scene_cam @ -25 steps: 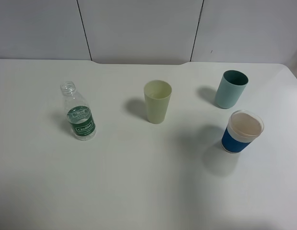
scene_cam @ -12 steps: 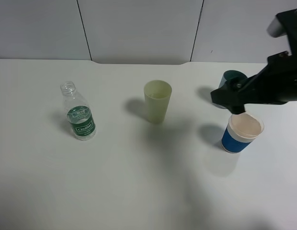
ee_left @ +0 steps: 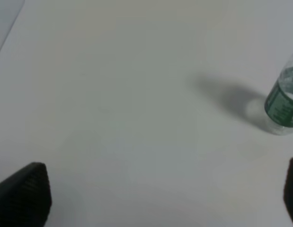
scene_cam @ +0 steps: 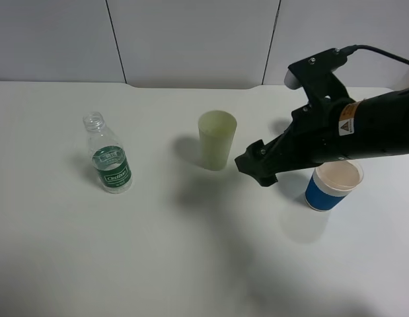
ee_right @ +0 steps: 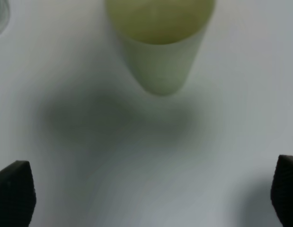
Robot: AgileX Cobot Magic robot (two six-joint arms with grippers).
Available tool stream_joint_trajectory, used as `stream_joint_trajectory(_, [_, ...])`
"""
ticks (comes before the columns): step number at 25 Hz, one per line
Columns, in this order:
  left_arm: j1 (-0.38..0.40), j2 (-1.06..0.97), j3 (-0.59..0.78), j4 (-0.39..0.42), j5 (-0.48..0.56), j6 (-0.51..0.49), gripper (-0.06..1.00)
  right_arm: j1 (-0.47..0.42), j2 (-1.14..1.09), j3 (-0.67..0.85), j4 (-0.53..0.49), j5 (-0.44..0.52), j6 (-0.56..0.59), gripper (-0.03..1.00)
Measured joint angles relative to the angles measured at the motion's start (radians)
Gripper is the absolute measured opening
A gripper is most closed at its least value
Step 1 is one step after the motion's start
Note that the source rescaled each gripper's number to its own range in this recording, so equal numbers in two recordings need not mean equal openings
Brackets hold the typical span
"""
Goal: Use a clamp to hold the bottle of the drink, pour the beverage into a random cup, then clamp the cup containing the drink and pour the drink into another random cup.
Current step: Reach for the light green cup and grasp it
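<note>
The white table (scene_cam: pixel 191 264) fills most of what I see, and the black right arm (scene_cam: pixel 363 132) reaches in over it. The right clamp (scene_cam: pixel 257 168) has its jaws spread wide and empty, just beside the pale yellow-green tumbler (scene_cam: pixel 217 140) (upright, mid-table). The blue-banded white cup (scene_cam: pixel 333 188) stands partly behind that arm, and the uncapped green-labelled bottle (scene_cam: pixel 109 155) stands upright well off to the left, with the left clamp (ee_left: pixel 158 198) well away from it, jaws likewise apart and holding nothing.
</note>
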Motion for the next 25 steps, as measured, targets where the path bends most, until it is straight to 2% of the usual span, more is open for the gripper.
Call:
stream_joint_trajectory(5, [0.0,0.0,0.0,0.0,0.0,0.0,1.0,0.03,0.046,0.0,0.024,-0.039,0.013,1.0])
stream_joint_trajectory(11, [0.0,0.0,0.0,0.0,0.0,0.0,1.0,0.044,0.179,0.0,0.145,-0.125,0.066,1.0])
stream_joint_trajectory(15, [0.0,0.0,0.0,0.0,0.0,0.0,1.0,0.056,0.249,0.0,0.148,-0.167,0.066,0.95])
stream_joint_trajectory(25, [0.0,0.0,0.0,-0.001,0.0,0.0,1.0,0.095,0.326,0.0,0.148,-0.281,0.046,0.93])
